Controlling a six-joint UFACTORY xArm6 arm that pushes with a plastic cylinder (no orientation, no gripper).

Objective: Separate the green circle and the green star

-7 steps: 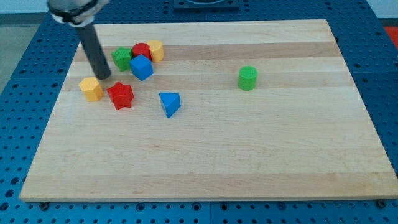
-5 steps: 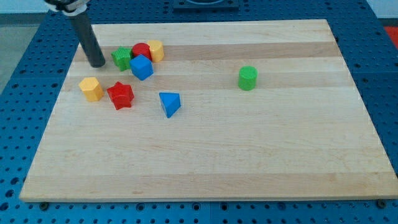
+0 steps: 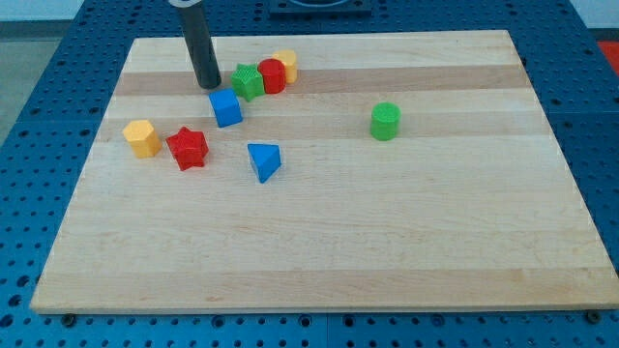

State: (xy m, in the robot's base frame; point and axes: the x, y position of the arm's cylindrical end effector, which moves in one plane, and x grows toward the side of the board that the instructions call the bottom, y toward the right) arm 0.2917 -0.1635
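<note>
The green star (image 3: 248, 81) lies near the view's top, left of centre, touching a red round block (image 3: 272, 75) on its right. The green circle (image 3: 385, 121) stands alone well to the view's right of it. My tip (image 3: 208, 85) rests on the board just left of the green star, with a small gap between them. A blue cube (image 3: 226, 108) sits just below my tip and the star.
A yellow block (image 3: 287, 65) touches the red round block's right side. A yellow hexagon block (image 3: 142, 138) and a red star (image 3: 188, 148) lie at the view's left. A blue triangle (image 3: 263, 160) lies below the blue cube. The wooden board (image 3: 329, 251) sits on blue pegboard.
My tip swept up and to the right. The green star, red round block and yellow block slid right with it; the blue cube shifted slightly and separated from them.
</note>
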